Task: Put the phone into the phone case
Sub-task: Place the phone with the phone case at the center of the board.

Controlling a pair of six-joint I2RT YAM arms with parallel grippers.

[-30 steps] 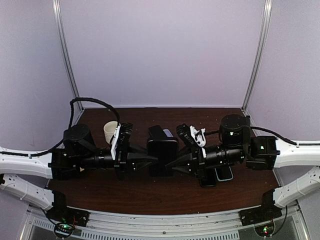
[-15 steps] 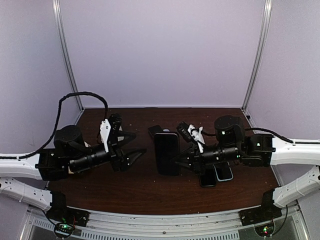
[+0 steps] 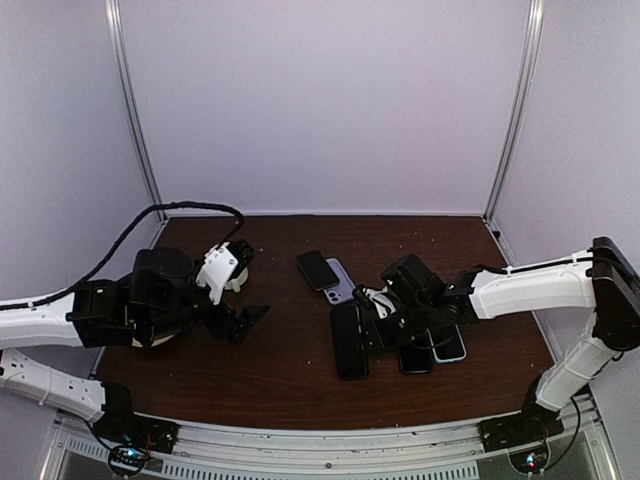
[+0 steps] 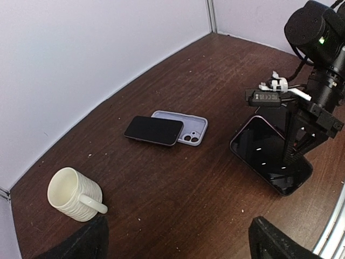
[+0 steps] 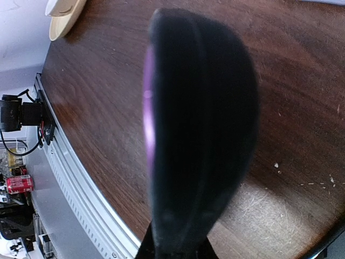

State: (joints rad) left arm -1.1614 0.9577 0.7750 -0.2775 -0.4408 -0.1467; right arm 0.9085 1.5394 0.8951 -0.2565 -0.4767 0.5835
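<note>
A black phone [image 3: 348,340] with a violet edge sits in a black phone case [image 4: 271,154], as far as the views show. It lies flat, low over the middle of the table. My right gripper [image 3: 374,330] is shut on its right side. The right wrist view shows it edge-on [image 5: 199,124], rising from my right gripper [image 5: 175,249]. Whether it touches the wood I cannot tell. My left gripper [image 3: 240,322] stands open and holds nothing, well left of the phone. Only its fingertips [image 4: 275,243] show at the bottom of the left wrist view.
A second dark phone [image 3: 318,268] lies across a lilac case [image 3: 342,288] behind the held one. Two more phones [image 3: 415,356] lie under the right arm. A cream mug [image 4: 73,194] stands at the left, beside the left wrist. Walls close the back and both sides.
The left gripper let go of the phone, opened wide and drew back to the left. The right arm swung the phone down flat, low over the table.
</note>
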